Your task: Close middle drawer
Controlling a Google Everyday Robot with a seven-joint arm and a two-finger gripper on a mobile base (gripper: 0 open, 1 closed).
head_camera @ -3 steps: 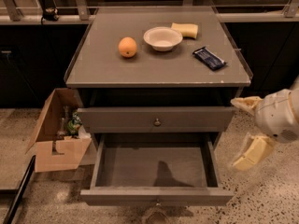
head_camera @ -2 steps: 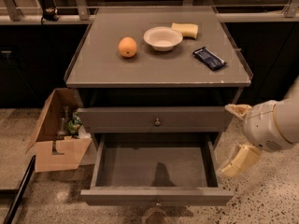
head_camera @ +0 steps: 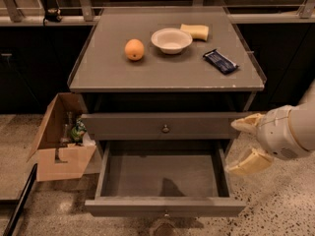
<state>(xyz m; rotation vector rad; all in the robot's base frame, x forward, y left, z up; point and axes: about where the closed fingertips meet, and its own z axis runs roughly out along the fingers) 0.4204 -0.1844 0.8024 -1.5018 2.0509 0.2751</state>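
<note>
The middle drawer [head_camera: 165, 206] is pulled far out of the grey cabinet. Its inside is empty and its flat front faces the camera near the bottom edge of the view. The top drawer [head_camera: 165, 128] above it is shut, with a small round knob at its centre. My gripper [head_camera: 239, 144] is on the right, just outside the open drawer's right wall, at about the height of the top drawer's lower edge. Its two cream fingers [head_camera: 247, 123] are spread apart with nothing between them. The lowest drawer front is hidden under the open drawer.
On the cabinet top [head_camera: 108, 73] lie an orange [head_camera: 134, 49], a white bowl [head_camera: 171, 40], a yellow sponge [head_camera: 195, 31] and a dark snack bar [head_camera: 221, 61]. An open cardboard box [head_camera: 59, 136] stands on the floor at the left. Speckled floor lies to the right.
My gripper has moved left and a little down, closer to the open drawer's right wall. The drawer and the things on top have not moved.
</note>
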